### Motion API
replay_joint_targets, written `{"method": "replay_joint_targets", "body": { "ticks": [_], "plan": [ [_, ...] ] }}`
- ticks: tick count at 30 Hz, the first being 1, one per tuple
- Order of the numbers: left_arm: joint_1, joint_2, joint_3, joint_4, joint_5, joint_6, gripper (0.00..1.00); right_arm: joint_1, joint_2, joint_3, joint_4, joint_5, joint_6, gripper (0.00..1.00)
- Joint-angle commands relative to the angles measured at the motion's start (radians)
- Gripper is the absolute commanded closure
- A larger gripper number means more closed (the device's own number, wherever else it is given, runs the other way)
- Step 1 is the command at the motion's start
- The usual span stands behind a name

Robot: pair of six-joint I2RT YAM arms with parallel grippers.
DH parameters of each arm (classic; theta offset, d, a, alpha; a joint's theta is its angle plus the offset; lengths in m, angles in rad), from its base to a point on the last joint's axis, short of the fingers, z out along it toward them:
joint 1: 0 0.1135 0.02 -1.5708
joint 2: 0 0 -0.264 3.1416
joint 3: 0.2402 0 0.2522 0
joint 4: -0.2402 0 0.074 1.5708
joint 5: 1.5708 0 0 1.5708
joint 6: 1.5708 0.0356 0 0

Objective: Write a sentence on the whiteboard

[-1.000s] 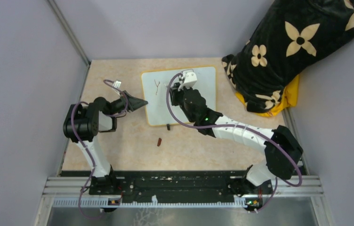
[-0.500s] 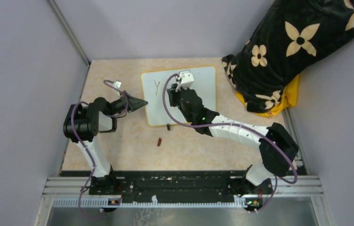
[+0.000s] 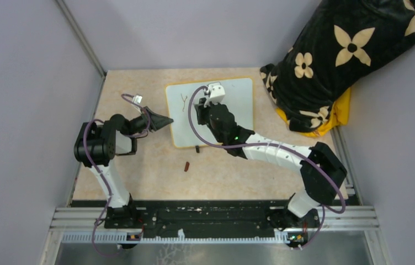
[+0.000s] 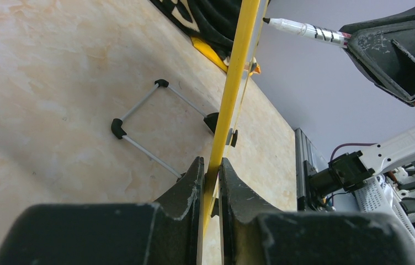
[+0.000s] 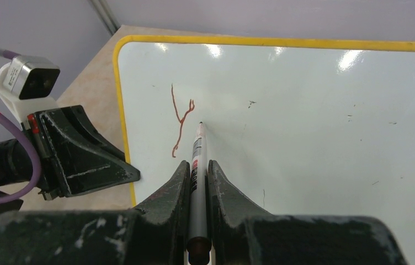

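The whiteboard (image 3: pixel 238 105), glossy white with a thin yellow frame, lies at the table's far middle. My left gripper (image 3: pixel 168 120) is shut on its left frame edge (image 4: pixel 233 88), seen edge-on in the left wrist view. My right gripper (image 3: pixel 201 108) is shut on a grey marker (image 5: pixel 196 160) over the board. The marker's tip sits just right of a single reddish-brown letter "Y" (image 5: pixel 179 118). That Y (image 3: pixel 184 101) is the only part of the sentence that shows. The marker also shows in the left wrist view (image 4: pixel 304 29).
A small reddish-brown marker cap (image 3: pixel 187 165) lies on the beige tabletop in front of the board. A black fabric bundle with cream flowers (image 3: pixel 338 61) fills the far right corner. The board's wire stand with black feet (image 4: pixel 139 132) shows underneath. Grey walls enclose the table.
My right arm has shifted slightly left over the board, carrying the marker toward the Y. The left arm and the board have not moved.
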Motion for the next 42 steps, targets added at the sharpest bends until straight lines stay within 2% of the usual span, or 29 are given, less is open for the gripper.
{"method": "replay_joint_targets", "body": {
  "ticks": [1,42],
  "plan": [
    [-0.004,0.005,-0.013,0.245,0.002,0.006,1.0,0.007,0.015,0.054,0.019,0.001,0.008,1.0],
    [-0.004,0.008,-0.014,0.244,-0.005,-0.003,1.0,-0.016,-0.051,-0.026,-0.074,0.052,0.024,1.0]
  ]
}}
